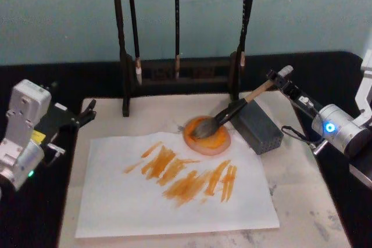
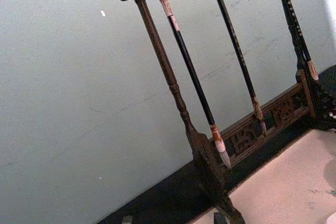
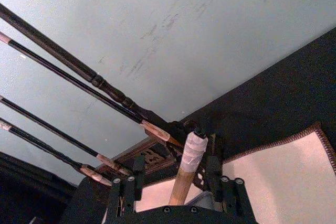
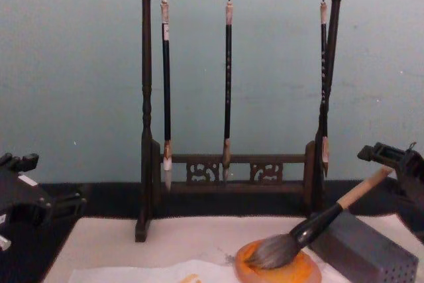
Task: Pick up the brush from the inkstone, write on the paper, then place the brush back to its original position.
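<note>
The brush (image 1: 232,111) lies slanted, its grey bristles resting in the round orange inkstone (image 1: 216,142) and its shaft propped on a grey block (image 1: 258,126). My right gripper (image 1: 279,77) is open at the white-wrapped end of the handle. In the right wrist view the handle (image 3: 190,166) stands between the fingers (image 3: 137,178), with a gap on one side. The chest view shows the brush (image 4: 311,226) leaning up toward that gripper (image 4: 389,157). The paper (image 1: 116,201) carries several orange strokes. My left gripper (image 1: 87,112) is parked open at the mat's left edge.
A dark wooden rack (image 1: 174,74) with three thin hanging brushes (image 4: 228,84) stands behind the inkstone. The off-white felt mat (image 1: 308,196) lies under everything on a black table. The teal wall is close behind the rack.
</note>
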{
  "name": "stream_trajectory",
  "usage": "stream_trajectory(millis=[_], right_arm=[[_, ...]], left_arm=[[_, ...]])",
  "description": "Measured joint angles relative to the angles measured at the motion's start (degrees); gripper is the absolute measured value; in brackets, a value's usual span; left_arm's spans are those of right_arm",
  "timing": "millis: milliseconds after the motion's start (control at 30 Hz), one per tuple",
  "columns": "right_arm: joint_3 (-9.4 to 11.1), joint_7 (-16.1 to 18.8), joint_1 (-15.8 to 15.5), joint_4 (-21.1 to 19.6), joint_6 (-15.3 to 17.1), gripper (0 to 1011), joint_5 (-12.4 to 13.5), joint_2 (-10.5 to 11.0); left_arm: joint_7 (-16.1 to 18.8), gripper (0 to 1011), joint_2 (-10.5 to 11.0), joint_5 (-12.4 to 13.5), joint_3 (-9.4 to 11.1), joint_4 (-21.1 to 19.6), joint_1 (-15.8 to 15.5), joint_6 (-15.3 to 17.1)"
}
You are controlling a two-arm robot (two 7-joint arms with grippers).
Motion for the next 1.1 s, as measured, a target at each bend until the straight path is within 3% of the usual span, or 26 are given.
stream_trajectory(millis=[333,800,1100], right_arm=[[0.00,0.00,-0.02,-0.04,0.00,1000,0.00,0.00],[-1.11,1.43,-0.09,-0.16,-0.47,1000,0.90,1.26],[-1.29,1.46,-4.53,-5.21,-1.68,1000,2.28,5.07]], left_arm=[[0.00,1001,0.00,0.00,0.00,0.00,0.00,0.00],[0.00,1001,0.00,0.00,0.00,0.00,0.00,0.00],[0.00,1001,0.00,0.00,0.00,0.00,0.00,0.00]])
